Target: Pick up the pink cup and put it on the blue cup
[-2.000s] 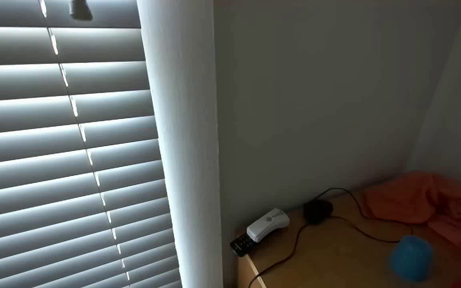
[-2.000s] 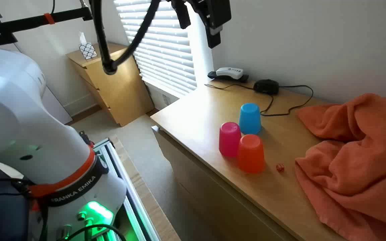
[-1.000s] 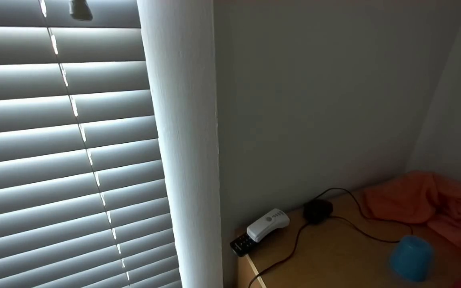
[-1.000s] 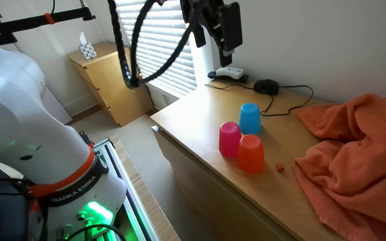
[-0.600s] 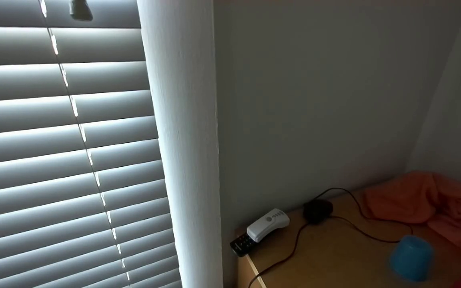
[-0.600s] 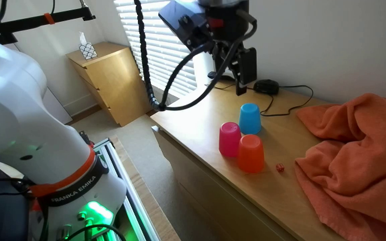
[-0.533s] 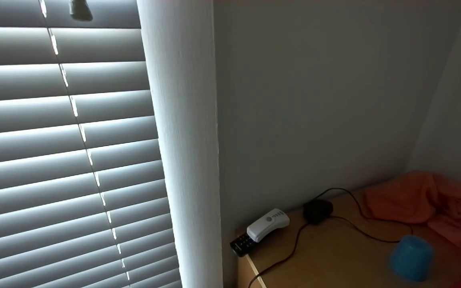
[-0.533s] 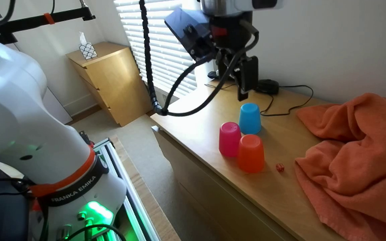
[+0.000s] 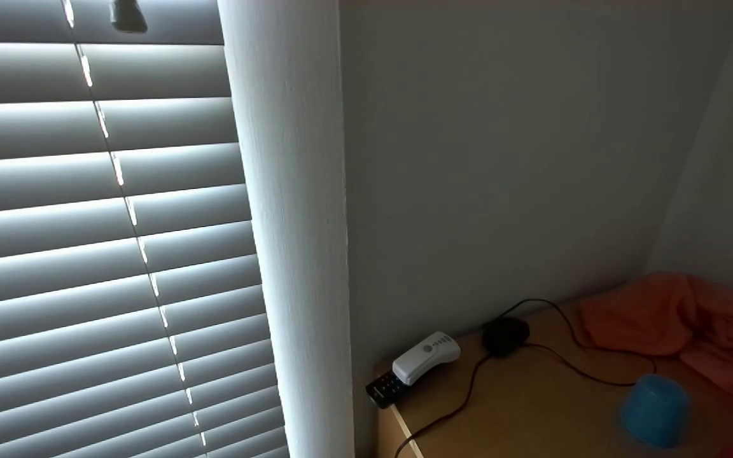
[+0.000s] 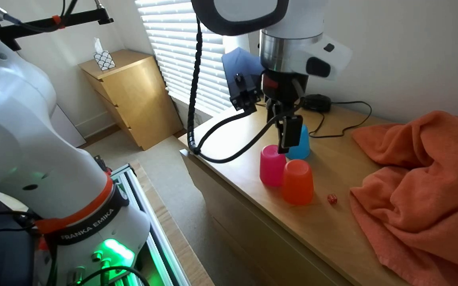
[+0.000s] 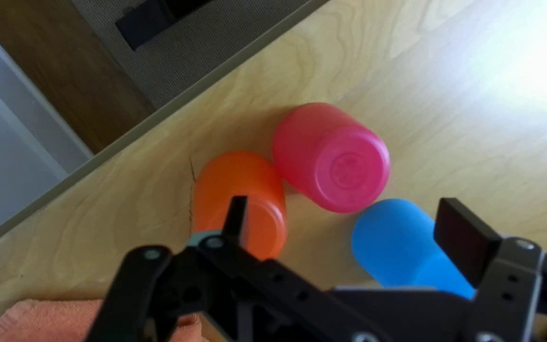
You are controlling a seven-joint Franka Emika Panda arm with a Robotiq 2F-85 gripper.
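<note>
The gripper [image 11: 342, 221] is coming down, jaws apart and empty, so the grasp is probably nearing. The pink cup [image 11: 330, 159] is standing upside down on the dresser [image 10: 332, 167], just beside the orange cup [image 10: 297, 182] and the blue cup [image 11: 401, 244].

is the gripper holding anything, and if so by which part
The gripper holds nothing: its jaws stand open, and the pink cup, orange cup and blue cup all stand upside down on the dresser.

Obstacle beside pink cup [image 11: 331, 157]: orange cup [image 11: 235, 178]
</note>
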